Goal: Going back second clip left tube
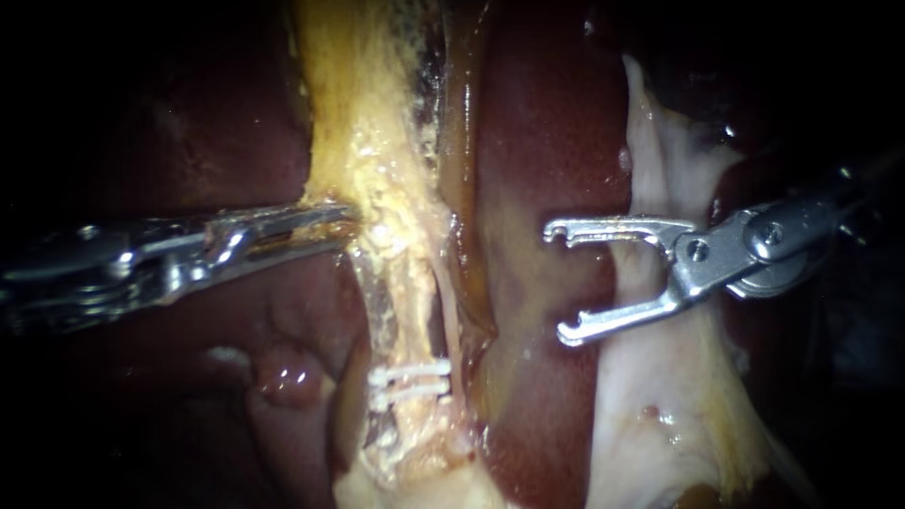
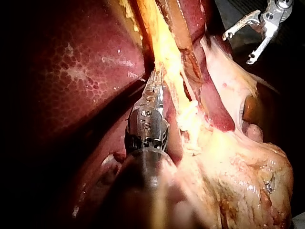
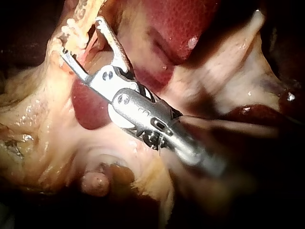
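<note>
Endoscope: right instrument (image 1: 559, 283) over the liver (image 1: 537, 141), clear of the left tube (image 1: 415, 311), hand wide apart, empty.
Two white clips (image 1: 410, 380) cross the tube's lower part; the left instrument (image 1: 347, 224) has its hand clamped on the yellow tissue (image 1: 377, 141), tips buried, shaft lost in dark.

The right tool (image 3: 82, 37) has its jaws spread wide and empty, tips close to pale yellow fatty tissue (image 3: 33, 114). Dark red liver (image 3: 181, 24) lies beside it.
</note>
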{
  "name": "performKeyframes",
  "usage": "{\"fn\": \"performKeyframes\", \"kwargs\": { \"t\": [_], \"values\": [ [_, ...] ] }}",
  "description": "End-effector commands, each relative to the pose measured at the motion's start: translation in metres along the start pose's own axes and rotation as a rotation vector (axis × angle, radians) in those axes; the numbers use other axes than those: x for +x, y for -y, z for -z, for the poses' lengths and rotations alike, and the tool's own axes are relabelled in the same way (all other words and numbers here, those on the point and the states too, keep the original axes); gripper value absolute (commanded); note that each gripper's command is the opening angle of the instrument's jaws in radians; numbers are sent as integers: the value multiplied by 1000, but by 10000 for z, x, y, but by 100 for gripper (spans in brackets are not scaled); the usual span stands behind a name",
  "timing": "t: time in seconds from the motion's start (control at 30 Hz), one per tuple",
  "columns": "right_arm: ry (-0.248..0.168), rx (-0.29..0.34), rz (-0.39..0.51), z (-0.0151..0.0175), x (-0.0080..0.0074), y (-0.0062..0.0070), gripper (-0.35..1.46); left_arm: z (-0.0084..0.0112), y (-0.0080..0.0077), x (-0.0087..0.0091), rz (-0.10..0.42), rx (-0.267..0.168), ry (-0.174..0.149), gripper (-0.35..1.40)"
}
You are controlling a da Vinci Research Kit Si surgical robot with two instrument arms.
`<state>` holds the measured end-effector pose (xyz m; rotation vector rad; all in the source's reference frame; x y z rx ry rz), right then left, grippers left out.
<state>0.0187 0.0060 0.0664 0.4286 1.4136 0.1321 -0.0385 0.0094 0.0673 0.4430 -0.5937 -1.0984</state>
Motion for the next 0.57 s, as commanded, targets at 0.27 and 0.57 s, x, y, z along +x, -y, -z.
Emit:
{"fn": "performKeyframes", "kwargs": {
  "t": [0.27, 0.57],
  "values": [
    [0, -1, 0, 0, 0, 0, 60, -2, 1, 1, -3, 2, -8, -35],
    [0, 0, 0, 1, 0, 0, 60, 1, 1, -1, -3, 4, -10, -35]
  ]
}}
